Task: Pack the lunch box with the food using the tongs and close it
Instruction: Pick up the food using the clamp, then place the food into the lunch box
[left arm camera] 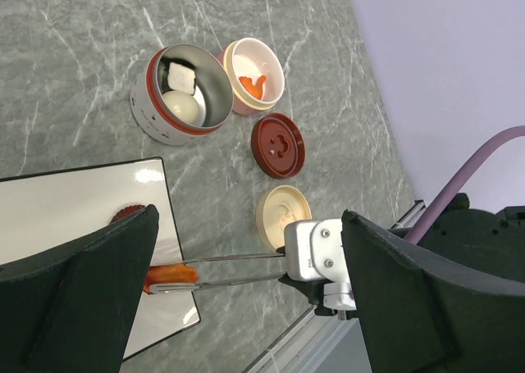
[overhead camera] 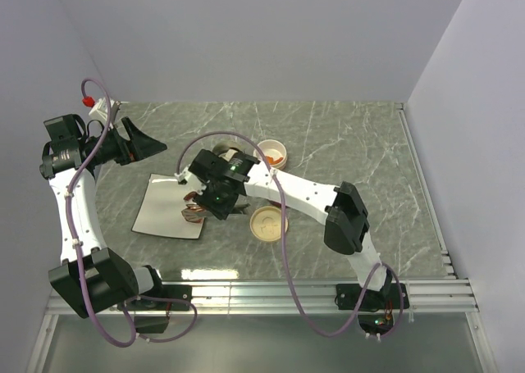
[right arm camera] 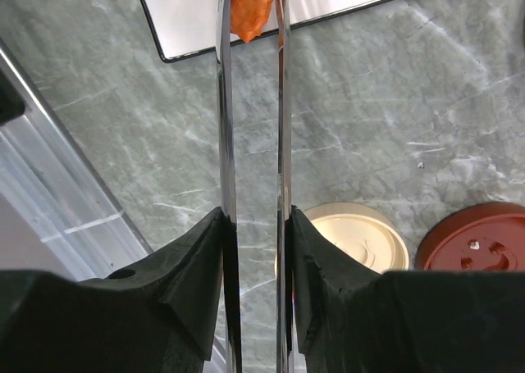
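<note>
My right gripper (right arm camera: 254, 225) is shut on the silver tongs (right arm camera: 223, 102), pressing their two arms toward each other. The tongs' tips pinch an orange fried piece of food (right arm camera: 253, 8) over the edge of the white plate (right arm camera: 344, 0). From the left wrist view the tongs (left arm camera: 230, 270) reach to the orange piece (left arm camera: 168, 273). The lunch box's steel tin (left arm camera: 148, 78) holds a white egg-like ball (left arm camera: 180, 106) and a white piece (left arm camera: 181, 79). Its pink tier (left arm camera: 253, 74) holds an orange bit. My left gripper (overhead camera: 146, 146) hangs open and empty, high at the back left.
A red lid (left arm camera: 278, 145) and a cream lid (left arm camera: 283, 213) lie flat on the marble table between the tin and the near edge. A brown piece (overhead camera: 194, 215) lies on the plate (overhead camera: 164, 201) by the tongs. The metal rail (overhead camera: 312, 289) runs along the front.
</note>
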Action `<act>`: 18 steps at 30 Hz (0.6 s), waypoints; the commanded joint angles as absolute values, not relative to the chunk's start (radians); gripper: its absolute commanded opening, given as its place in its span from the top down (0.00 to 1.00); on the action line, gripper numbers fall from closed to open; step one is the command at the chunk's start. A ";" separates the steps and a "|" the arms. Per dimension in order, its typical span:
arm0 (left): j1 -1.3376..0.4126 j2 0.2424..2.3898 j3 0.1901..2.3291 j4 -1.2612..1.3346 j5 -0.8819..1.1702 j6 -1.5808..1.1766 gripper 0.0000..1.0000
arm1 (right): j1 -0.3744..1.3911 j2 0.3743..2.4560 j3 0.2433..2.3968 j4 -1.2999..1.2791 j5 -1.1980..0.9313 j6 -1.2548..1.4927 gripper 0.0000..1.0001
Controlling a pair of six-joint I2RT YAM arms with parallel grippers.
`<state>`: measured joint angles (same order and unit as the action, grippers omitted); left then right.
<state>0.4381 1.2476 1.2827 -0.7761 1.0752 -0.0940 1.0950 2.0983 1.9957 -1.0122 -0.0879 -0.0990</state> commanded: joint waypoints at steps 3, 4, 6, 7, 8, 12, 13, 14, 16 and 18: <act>0.442 1.235 1.298 -0.772 1.086 -0.087 0.00 | 1.060 1.999 2.039 -0.999 -0.153 -0.109 0.66; 0.442 1.233 1.298 -0.772 1.085 -0.087 0.01 | 1.054 1.994 2.039 -0.997 -0.166 -0.109 0.66; 0.442 1.235 1.298 -0.773 1.085 -0.084 0.00 | 1.034 1.979 2.034 -0.993 -0.193 -0.109 0.67; 0.443 1.233 1.298 -0.772 1.085 -0.087 0.01 | 1.029 1.973 2.031 -0.991 -0.202 -0.115 0.67; 0.442 1.236 1.298 -0.770 1.085 -0.089 0.01 | 1.020 1.959 2.029 -0.991 -0.222 -0.118 0.67; 0.442 1.239 1.301 -0.764 1.088 -0.095 0.01 | 0.986 1.928 2.008 -0.973 -0.273 -0.132 0.68; 0.442 1.239 1.301 -0.765 1.089 -0.094 0.01 | 0.982 1.924 2.006 -0.971 -0.284 -0.136 0.68; 0.442 1.241 1.301 -0.765 1.089 -0.095 0.01 | 0.977 1.915 2.005 -0.973 -0.297 -0.137 0.68; 0.442 1.238 1.299 -0.762 1.089 -0.095 0.01 | 0.948 1.902 2.003 -0.974 -0.347 -0.126 0.69; 0.442 1.235 1.298 -0.758 1.088 -0.101 0.01 | 0.917 1.882 1.999 -0.973 -0.389 -0.114 0.69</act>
